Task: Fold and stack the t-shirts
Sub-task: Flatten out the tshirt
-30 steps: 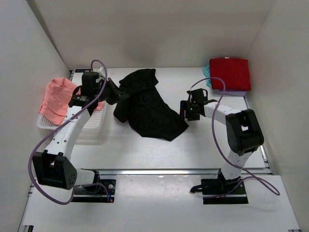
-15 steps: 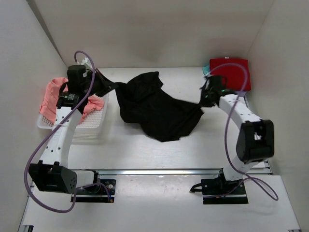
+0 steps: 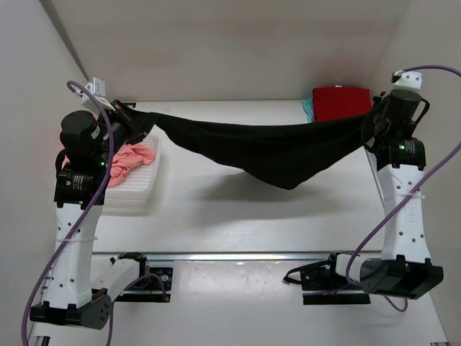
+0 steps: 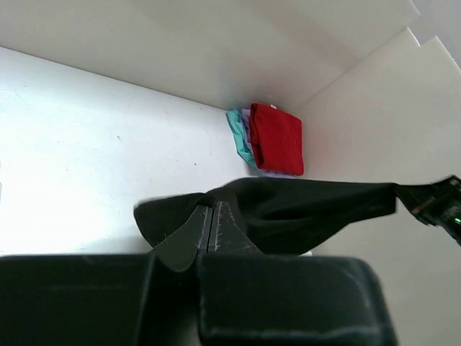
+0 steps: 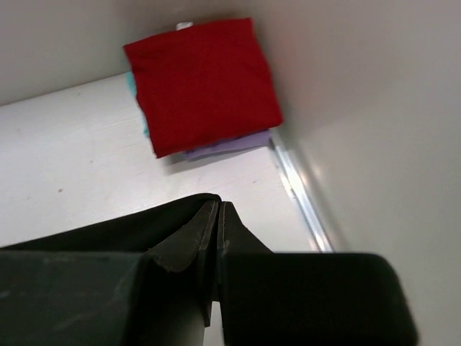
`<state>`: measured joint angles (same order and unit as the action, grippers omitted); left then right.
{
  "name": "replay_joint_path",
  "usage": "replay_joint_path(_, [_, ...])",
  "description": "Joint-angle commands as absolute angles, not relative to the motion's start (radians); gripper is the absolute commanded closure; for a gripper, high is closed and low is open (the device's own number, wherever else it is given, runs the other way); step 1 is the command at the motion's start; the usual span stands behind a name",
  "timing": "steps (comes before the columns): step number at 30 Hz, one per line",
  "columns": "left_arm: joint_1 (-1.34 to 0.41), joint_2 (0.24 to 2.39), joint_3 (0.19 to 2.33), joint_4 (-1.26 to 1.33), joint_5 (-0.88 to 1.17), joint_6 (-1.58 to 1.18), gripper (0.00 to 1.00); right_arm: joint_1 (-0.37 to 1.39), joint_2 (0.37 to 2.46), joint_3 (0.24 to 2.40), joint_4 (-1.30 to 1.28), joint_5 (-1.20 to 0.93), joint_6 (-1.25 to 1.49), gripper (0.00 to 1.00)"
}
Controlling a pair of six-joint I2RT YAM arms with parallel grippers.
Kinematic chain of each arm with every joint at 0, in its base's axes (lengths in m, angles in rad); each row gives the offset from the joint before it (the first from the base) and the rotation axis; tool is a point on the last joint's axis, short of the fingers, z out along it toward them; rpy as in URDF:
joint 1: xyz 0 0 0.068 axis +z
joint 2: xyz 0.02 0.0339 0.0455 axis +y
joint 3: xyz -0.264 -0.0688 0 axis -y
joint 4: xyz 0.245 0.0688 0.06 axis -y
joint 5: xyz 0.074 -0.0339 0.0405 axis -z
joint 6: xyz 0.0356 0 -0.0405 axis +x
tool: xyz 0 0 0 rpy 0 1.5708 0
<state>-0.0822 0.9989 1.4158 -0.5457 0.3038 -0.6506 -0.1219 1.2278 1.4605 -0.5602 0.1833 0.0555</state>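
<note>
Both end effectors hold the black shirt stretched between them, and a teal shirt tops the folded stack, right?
No, a red shirt is on top, not a teal one; the right wrist view shows it. The left end effector and right end effector do hold the black shirt stretched.

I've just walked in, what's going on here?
A black t-shirt hangs stretched over the table, middle sagging: left gripper shut on one end, right gripper on the other. A folded red shirt tops the stack at far right; a salmon-pink shirt lies in the white basket.
</note>
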Motion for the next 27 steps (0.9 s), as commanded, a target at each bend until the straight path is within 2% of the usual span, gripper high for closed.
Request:
replay_joint_path(1, [-0.098,0.986,1.429,-0.558,0.230,-0.621,1.00,-0.155,1.145,1.467,-0.546,0.296,0.008,1.00])
replay_joint_path(6, [-0.107,0.991,1.451,-0.584,0.170,-0.588,1.00,-0.158,1.131,1.434,-0.538,0.308,-0.020,1.00])
replay_joint_path(9, [-0.100,1.011,1.434,-0.577,0.181,-0.621,1.00,-0.167,1.202,1.442,-0.522,0.195,0.032,1.00])
replay_joint_path(11, [-0.098,1.037,1.416,-0.569,0.186,-0.646,1.00,-0.172,1.325,1.476,-0.505,0.115,0.055,1.00])
replay_joint_path(15, [-0.103,1.118,1.416,-0.560,0.167,-0.657,1.00,-0.196,1.561,1.684,-0.540,0.021,0.142,1.00])
replay_joint_path(16, [-0.109,1.143,1.420,-0.561,0.161,-0.655,1.00,-0.192,1.642,1.777,-0.589,0.053,0.150,0.98])
replay_joint_path(17, [-0.107,1.164,1.419,-0.557,0.169,-0.652,1.00,-0.181,1.702,1.811,-0.630,0.076,0.150,0.86])
replay_joint_path(18, [-0.112,1.178,1.423,-0.557,0.167,-0.646,1.00,-0.172,1.722,1.871,-0.638,0.116,0.140,0.80])
replay_joint_path(22, [-0.110,1.170,1.387,-0.557,0.172,-0.641,1.00,-0.163,1.705,1.795,-0.632,0.152,0.130,0.61])
replay_joint_path(27, [-0.109,1.126,1.286,-0.543,0.212,-0.646,1.00,-0.189,1.501,1.554,-0.615,0.069,0.147,0.58])
